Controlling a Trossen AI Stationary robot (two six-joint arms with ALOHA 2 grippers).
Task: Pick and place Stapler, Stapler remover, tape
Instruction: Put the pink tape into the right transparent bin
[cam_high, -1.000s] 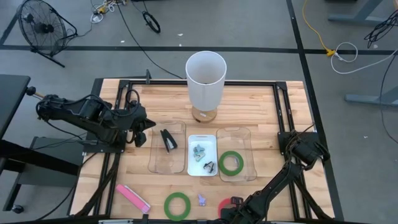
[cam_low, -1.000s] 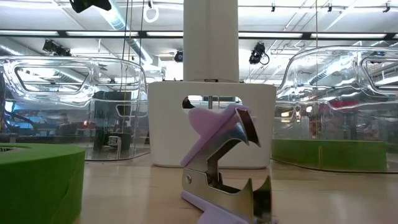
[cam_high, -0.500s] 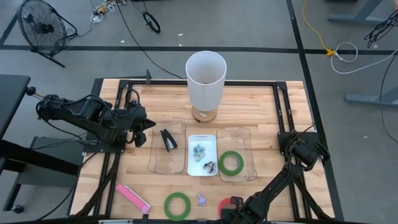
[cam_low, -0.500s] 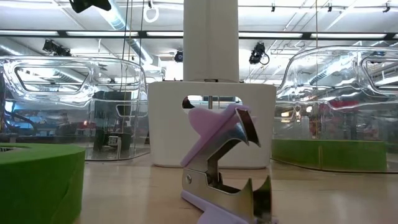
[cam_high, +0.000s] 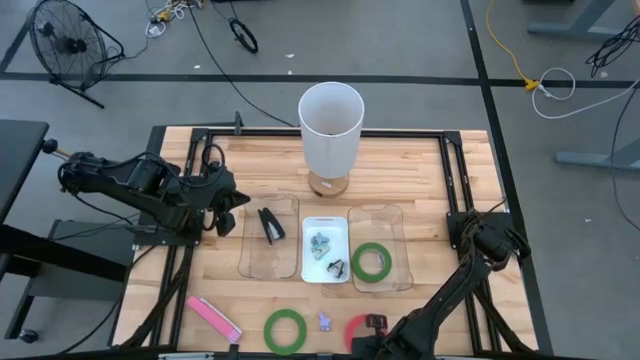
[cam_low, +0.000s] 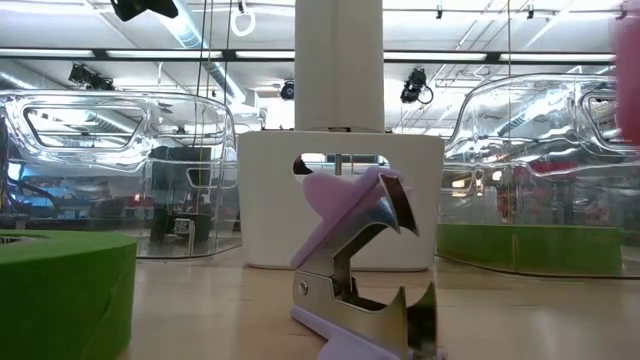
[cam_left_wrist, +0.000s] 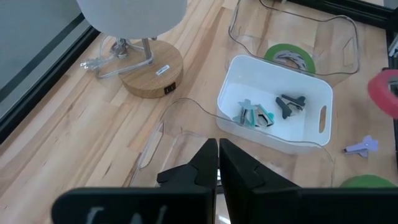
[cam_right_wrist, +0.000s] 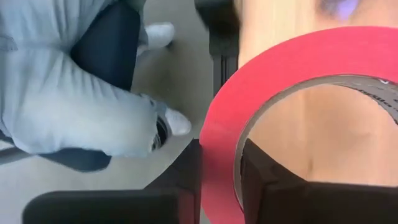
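Red tape (cam_high: 357, 330) now lifted off the table at 6 o'clock, right gripper (cam_right_wrist: 219, 180) pinching its rim; you carry it next; left gripper (cam_left_wrist: 218, 163) pressed together, idle

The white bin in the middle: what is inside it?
The white bin holds a teal staple remover and a dark one. Its near wall hides part of the floor.

No readable text, brand, number or sign is showing anywhere in these views. A small white label (cam_left_wrist: 163, 69) is sitting on top of the round wooden lamp base (cam_left_wrist: 151, 72), just above a dark sticker (cam_left_wrist: 171, 89) on that base's side, but whatever is printed on either is too small to make out.
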